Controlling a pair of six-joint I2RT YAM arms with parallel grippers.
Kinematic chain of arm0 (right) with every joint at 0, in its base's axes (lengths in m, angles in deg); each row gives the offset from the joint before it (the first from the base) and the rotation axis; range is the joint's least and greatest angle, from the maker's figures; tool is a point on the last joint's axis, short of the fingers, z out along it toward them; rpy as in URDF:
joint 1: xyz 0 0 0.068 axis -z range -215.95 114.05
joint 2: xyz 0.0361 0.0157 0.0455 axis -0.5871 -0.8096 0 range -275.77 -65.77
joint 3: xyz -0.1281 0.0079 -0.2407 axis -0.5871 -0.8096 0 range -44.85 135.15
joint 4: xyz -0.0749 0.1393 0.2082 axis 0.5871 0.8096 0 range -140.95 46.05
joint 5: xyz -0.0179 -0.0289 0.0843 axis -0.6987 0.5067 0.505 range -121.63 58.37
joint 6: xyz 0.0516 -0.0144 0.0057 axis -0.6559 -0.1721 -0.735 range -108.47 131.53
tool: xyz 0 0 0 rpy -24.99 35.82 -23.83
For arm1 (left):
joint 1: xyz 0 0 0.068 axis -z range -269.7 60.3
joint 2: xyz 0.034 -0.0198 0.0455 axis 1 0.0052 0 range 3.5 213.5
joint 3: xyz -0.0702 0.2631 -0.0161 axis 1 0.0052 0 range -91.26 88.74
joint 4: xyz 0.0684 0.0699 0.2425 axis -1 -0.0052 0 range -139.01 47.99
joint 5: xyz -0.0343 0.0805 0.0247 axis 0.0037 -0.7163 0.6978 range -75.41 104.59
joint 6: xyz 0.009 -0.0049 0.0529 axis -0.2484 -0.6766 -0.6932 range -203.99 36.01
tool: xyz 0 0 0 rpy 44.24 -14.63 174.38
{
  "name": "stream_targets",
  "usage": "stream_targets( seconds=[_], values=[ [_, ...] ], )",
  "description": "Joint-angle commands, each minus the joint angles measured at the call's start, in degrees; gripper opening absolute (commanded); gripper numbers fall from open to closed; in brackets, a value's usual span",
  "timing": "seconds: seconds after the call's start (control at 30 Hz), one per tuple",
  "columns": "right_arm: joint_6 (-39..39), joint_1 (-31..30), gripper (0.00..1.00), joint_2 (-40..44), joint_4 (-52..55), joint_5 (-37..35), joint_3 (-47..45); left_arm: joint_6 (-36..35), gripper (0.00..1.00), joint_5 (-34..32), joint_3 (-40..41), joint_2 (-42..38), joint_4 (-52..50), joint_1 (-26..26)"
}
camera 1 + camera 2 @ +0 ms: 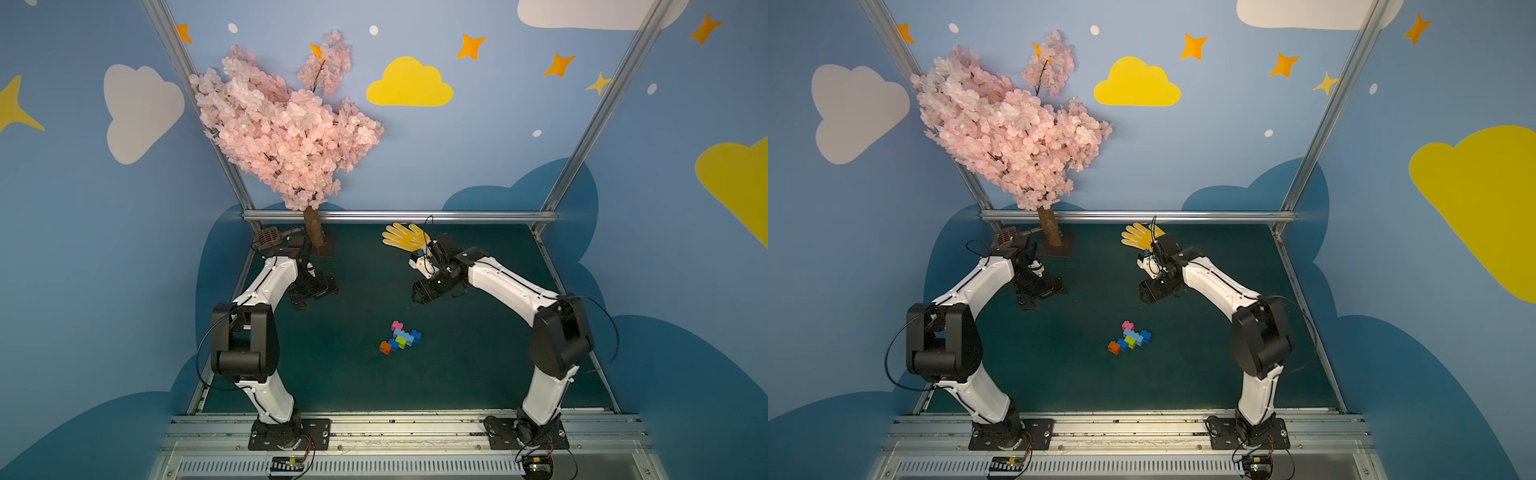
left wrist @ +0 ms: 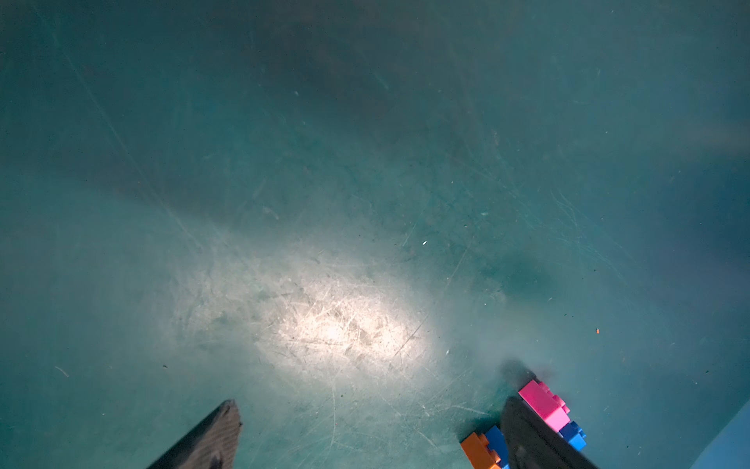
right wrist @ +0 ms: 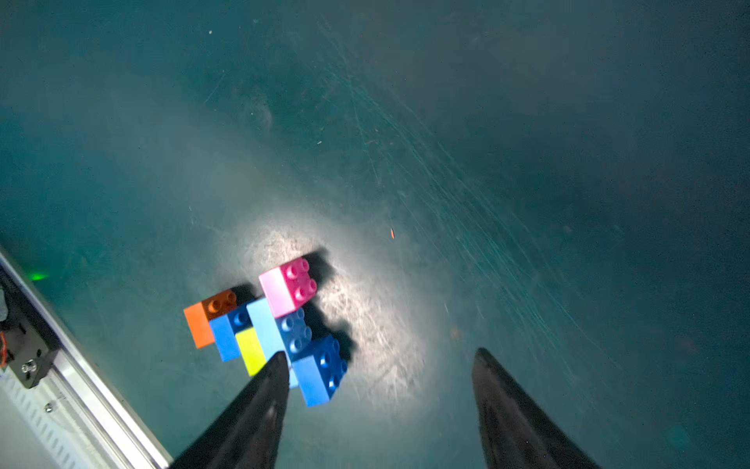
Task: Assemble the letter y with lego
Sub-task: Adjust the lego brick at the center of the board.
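Note:
The lego lies joined as a flat letter y [image 1: 400, 337] [image 1: 1129, 337] mid-mat in both top views. In the right wrist view I see its pink brick [image 3: 286, 286], light blue bar [image 3: 264, 325], lime brick [image 3: 251, 351], two dark blue bricks [image 3: 227, 331] [image 3: 320, 369] and orange brick [image 3: 201, 320]. My right gripper [image 3: 379, 357] [image 1: 417, 297] hangs open behind and to the right of it, holding nothing. My left gripper [image 2: 373, 410] [image 1: 316, 293] is open and empty, behind and to the left; the pink brick [image 2: 542, 404] and the orange brick [image 2: 479, 448] show beside one finger [image 2: 531, 438].
A yellow glove [image 1: 405, 237] lies at the back, just behind the right wrist. A pink blossom tree [image 1: 282, 133] stands on its base at the back left, with a brown slotted scoop [image 1: 266, 237] beside it. Metal rails [image 1: 395, 419] edge the green mat [image 1: 478, 353].

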Motion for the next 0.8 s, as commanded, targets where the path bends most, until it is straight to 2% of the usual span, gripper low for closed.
stream_targets(
  seconds=[0.0,0.03,0.1,0.13,0.23,0.4,0.77],
  values=[
    [-4.7,-1.9,0.56,4.7,4.4,-5.0,-6.3,0.1,1.00,0.3,0.4,0.5,-0.2,-0.3],
    [-4.8,-2.7,0.50,5.8,5.0,-4.6,-8.2,0.1,1.00,0.3,0.3,0.6,-0.2,-0.3],
    [-5.4,-4.4,0.29,7.1,5.4,-4.1,-11.4,0.0,1.00,0.2,0.3,0.6,-0.2,-0.3],
    [-5.4,-5.5,0.22,7.1,5.0,-3.2,-12.9,0.1,1.00,0.1,0.4,0.6,-0.2,-0.3],
    [-5.8,-8.0,0.09,5.2,3.1,-1.8,-15.8,0.0,1.00,-0.2,0.3,0.7,-0.2,-0.3],
    [-6.5,-9.7,0.02,0.5,1.4,-1.4,-15.1,0.1,1.00,-0.6,0.5,0.8,-0.3,-0.3],
    [-6.7,-10.6,0.01,-5.6,-0.1,-0.1,-12.2,0.0,1.00,-0.7,0.4,0.9,-0.4,-0.4]
  ],
)
